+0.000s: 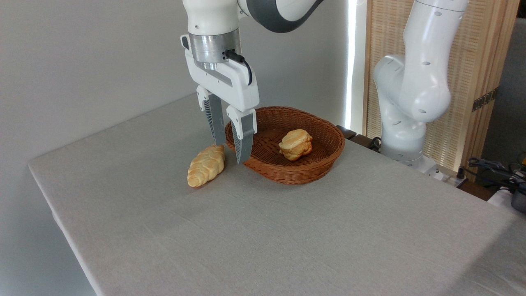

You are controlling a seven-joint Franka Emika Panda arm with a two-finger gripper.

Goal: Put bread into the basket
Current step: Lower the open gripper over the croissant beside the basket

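On your grey table point(287, 230) the braided golden bread point(206, 165) lies just left of the basket point(324, 160); your gripper point(231, 153) hangs above its end, jaws apart

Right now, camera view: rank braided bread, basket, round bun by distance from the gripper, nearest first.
From the gripper, jaws open:
1. Braided bread, on the table just left, its upper end at the left finger.
2. Basket, rim close behind the right finger; nearly tied with the bread.
3. Round bun, inside the basket, further right.

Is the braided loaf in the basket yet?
No, the braided loaf lies on the table just left of the basket, which holds only the round bun.
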